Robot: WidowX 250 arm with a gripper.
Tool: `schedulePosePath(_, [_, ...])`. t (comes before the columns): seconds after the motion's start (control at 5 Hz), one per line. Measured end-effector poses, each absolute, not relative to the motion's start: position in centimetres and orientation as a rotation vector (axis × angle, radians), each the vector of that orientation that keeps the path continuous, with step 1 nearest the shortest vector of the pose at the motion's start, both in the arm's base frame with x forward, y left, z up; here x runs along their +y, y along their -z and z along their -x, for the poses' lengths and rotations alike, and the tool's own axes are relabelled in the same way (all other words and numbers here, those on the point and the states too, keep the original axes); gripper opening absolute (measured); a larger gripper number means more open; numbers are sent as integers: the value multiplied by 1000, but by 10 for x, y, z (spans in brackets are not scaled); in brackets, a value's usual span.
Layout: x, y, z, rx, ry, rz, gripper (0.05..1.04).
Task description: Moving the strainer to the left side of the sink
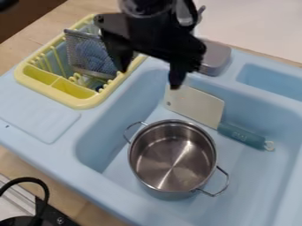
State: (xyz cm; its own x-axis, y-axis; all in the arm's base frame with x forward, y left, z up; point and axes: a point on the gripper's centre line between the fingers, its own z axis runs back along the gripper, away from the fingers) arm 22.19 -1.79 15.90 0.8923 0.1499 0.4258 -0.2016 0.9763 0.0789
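Pot [171, 161], cleaver [196, 105] in sink [251, 183], likely strainer [89, 54] in rack [81, 103]

Counter [50, 21]: pale wood grain, softly lit. Dark brown area [22, 14] past its upper-left edge, nature unclear. Whitish, smooth surface [259, 27] beyond its far right side.

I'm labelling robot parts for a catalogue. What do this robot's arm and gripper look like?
The arm is black, with a glossy, rounded section. The gripper is black too, a broad, angular body with two tapering fingers. A dark curved strip, possibly a cable, runs alongside.
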Motion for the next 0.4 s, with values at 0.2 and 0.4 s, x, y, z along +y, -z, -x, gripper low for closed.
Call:
schedulePosePath(0.2, [-30,-152,-212,-403,-152,-62,999])
schedulePosePath(0.4, [-40,-149,-205,-393,-106,13,999])
